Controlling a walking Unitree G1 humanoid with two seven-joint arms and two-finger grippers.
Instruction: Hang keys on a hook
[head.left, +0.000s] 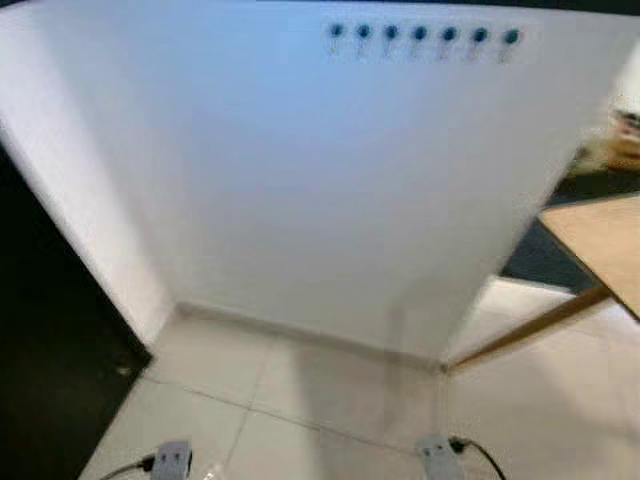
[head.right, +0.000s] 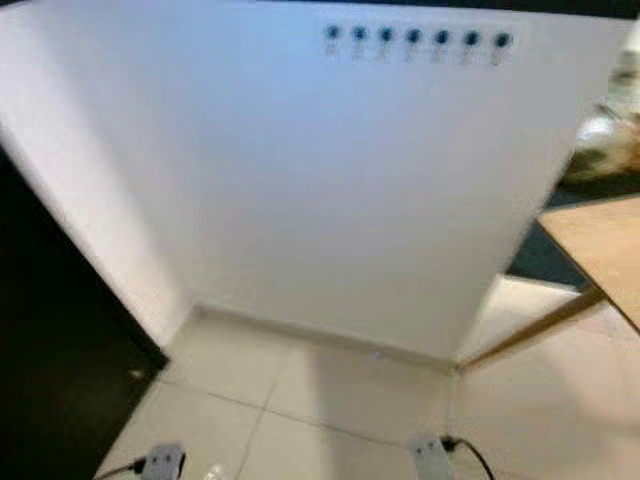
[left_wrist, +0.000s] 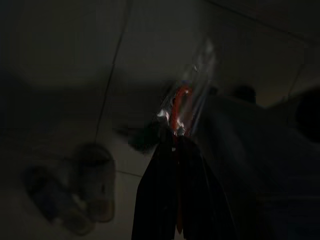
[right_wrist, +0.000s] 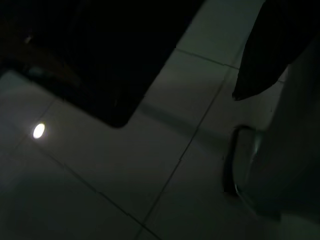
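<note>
Keys dim in the left claw, hooks high on the wall

Keys (left_wrist: 176, 112) show in the dark left wrist view as a red loop with a few bright metal glints, pinched at the tips of the left claw (left_wrist: 175, 142), whose two black fingers are pressed together on them. Something clear and shiny, perhaps a tag or wrapper, juts out past the loop; what it is cannot be made out. Beneath them lies tiled floor (left_wrist: 60, 60), with a pair of slippers (left_wrist: 75, 192) blurred in the gloom.

The right wrist view is nearly black. One dark finger (right_wrist: 265, 50) of the right claw cuts in at a corner, and I cannot tell whether that claw is spread or closed. A small bright spot (right_wrist: 38, 130) glints on the tiles.

From the head camera, blurred, a row of seven dark hooks (head.left: 420, 36) sits high on a white wall (head.left: 330, 180), near the upper edge of the picture. The wall ends at an outer corner on the right, where a wooden table (head.left: 600, 245) edge juts in. A dark panel (head.left: 45, 330) borders the left side. Open pale floor lies before the wall.
</note>
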